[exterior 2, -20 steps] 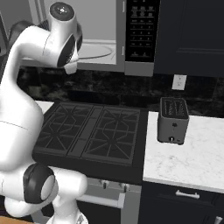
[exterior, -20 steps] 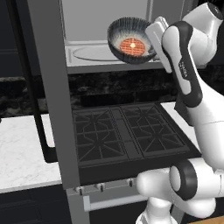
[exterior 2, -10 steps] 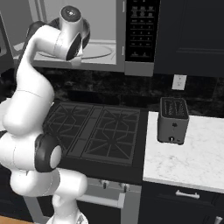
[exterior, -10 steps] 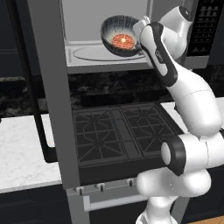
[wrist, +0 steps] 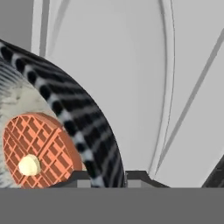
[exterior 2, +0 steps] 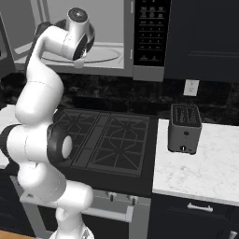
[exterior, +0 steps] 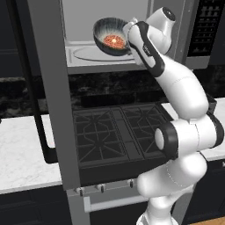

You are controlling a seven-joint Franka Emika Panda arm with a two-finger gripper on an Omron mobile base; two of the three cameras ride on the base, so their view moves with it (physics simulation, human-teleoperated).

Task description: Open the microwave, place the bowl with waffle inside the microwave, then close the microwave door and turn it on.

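Note:
The microwave stands open above the stove, its light grey cavity and round glass turntable showing. Its door is swung out to the left, dark bar handle hanging low. The dark streaked bowl hangs tilted just over the turntable's right part, the orange-red waffle lying inside it. My gripper is shut on the bowl's right rim. In the hand view the bowl's rim runs between my fingertips, beside the waffle. In the right base view my arm covers the bowl.
A black gas stove lies below the microwave. The open door juts over the left marble counter. A dark toaster stands on the right counter. The black button panel is right of the cavity.
My arm has reached further forward and left, carrying the bowl with the waffle from the cavity's right front to over the turntable. The grip has not changed.

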